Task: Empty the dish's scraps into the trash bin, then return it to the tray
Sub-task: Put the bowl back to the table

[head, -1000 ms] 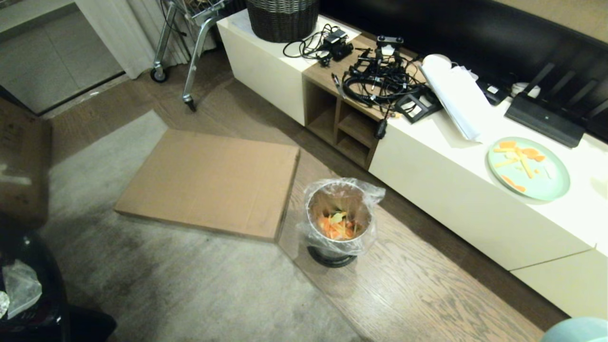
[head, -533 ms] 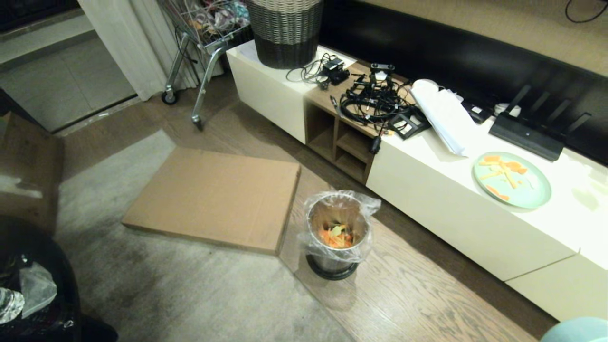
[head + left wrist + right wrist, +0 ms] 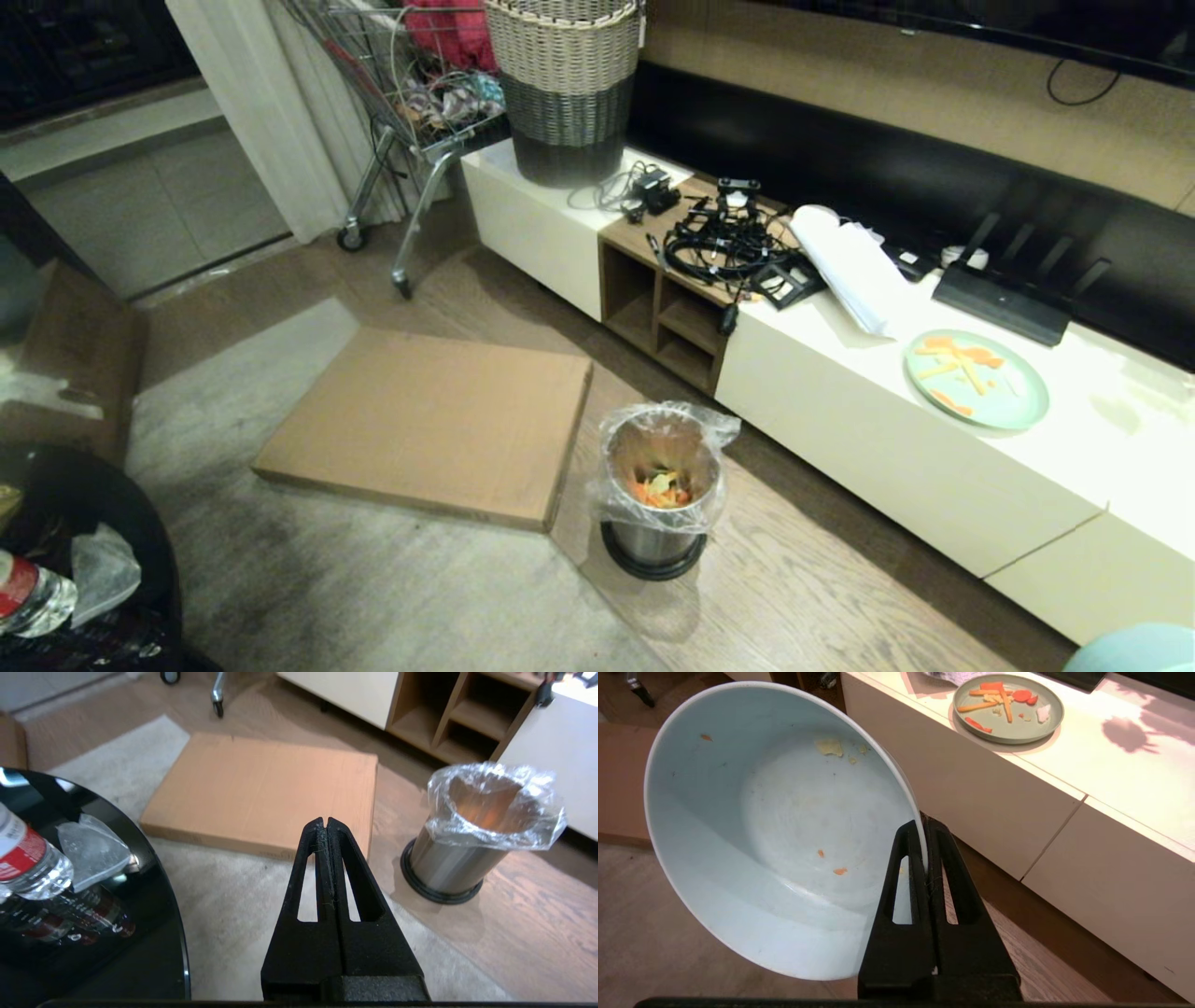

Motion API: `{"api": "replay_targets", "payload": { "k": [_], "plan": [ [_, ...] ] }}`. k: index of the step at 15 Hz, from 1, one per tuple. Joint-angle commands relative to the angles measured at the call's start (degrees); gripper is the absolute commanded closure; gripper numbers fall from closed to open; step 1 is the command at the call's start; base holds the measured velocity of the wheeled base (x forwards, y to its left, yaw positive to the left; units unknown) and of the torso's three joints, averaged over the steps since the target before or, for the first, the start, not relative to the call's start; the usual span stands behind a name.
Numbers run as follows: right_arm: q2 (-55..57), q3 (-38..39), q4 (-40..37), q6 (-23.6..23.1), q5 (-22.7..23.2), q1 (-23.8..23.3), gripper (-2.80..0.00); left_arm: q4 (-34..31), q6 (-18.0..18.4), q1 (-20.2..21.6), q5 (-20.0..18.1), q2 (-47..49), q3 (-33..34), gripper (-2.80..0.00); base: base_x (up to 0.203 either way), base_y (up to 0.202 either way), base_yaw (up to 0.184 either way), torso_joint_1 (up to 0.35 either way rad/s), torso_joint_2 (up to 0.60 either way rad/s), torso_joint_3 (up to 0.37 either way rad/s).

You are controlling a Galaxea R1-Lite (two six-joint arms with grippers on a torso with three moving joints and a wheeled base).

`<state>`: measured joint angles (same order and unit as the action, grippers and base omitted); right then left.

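Since a second ago your whole head view has tilted upward: more of the woven white-and-grey basket (image 3: 566,89) and the wire cart (image 3: 411,103) shows, and everything else sits lower in the picture, so the camera moved, not the things.

Look at your right gripper (image 3: 926,828) first. Its black jaws are pressed together on the rim of the small round pale blue-white dish (image 3: 780,826), which is held tilted with its open side toward the wrist camera. Only a few tiny orange and pale yellow scraps (image 3: 833,748) cling to its inner wall; the bowl is otherwise bare. In your head view just a pale blue edge of it shows at the bottom right corner.

Your left gripper (image 3: 326,826) is closed on nothing, fingertips touching, hanging above the grey rug.

The small cylindrical stainless-steel trash bin (image 3: 661,495), with its black base ring and clear plastic liner, stands on the wooden floor beside the flat brown cardboard sheet (image 3: 434,422), in front of the long cream cabinet (image 3: 896,467). Orange and yellow peelings lie at its bottom. The dish is off to the right of the bin, apart from it.

On the cabinet top rests a flat pale green plate (image 3: 977,379) bearing orange strips. You cannot see the tray in any view.
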<state>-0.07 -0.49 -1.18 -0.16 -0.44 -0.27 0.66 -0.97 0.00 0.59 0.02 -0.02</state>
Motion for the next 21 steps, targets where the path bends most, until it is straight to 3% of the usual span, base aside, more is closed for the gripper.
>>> {"api": "replay_targets", "payload": {
  "k": [1,10,21],
  "plan": [
    [0.1,0.0,0.0,0.0,0.0,0.0,0.00,0.0,0.0,0.0,0.0,0.0,0.0,0.00,0.000,0.000,0.000,-0.002,0.00,0.209],
    [0.1,0.0,0.0,0.0,0.0,0.0,0.00,0.0,-0.1,0.0,0.0,0.0,0.0,0.00,0.000,0.000,0.000,0.003,0.00,0.203],
    [0.1,0.0,0.0,0.0,0.0,0.0,0.00,0.0,0.1,0.0,0.0,0.0,0.0,0.00,0.000,0.000,0.000,0.002,0.00,0.018]
  ]
}}
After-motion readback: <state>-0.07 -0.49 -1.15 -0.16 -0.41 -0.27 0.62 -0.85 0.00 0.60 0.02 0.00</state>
